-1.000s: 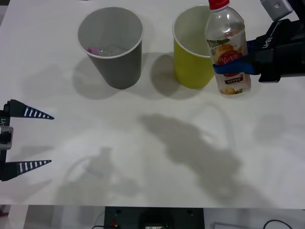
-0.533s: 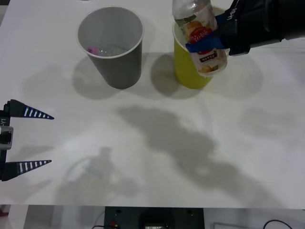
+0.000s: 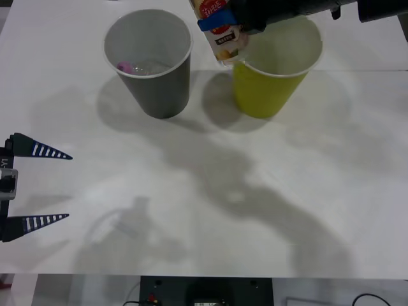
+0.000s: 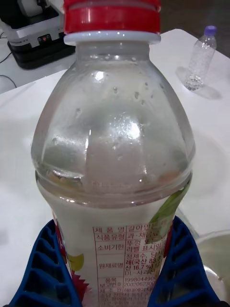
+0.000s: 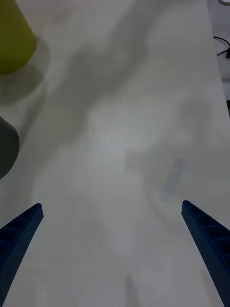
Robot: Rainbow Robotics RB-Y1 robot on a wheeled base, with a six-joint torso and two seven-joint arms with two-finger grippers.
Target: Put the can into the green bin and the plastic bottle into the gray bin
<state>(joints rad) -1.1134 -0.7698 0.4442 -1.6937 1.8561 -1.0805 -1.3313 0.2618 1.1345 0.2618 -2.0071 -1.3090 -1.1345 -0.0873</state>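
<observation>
- Leftward from its spot over the green bin, the right pincer had carried the plastic bottle to the top edge of the front view, clamped between blue fingers.
- It hung tilted between the two bins, above the gap, near the gray bin rim.
- The left pincer rested spread wide at the worktop left edge, with bare surface ahead.

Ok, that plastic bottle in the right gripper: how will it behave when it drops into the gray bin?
The plastic bottle looks empty and clear, so probably light and likely to bounce. Its round body may roll or lean inside the gray bin. The right gripper clamps the labelled waist, which could flex slightly.
</observation>
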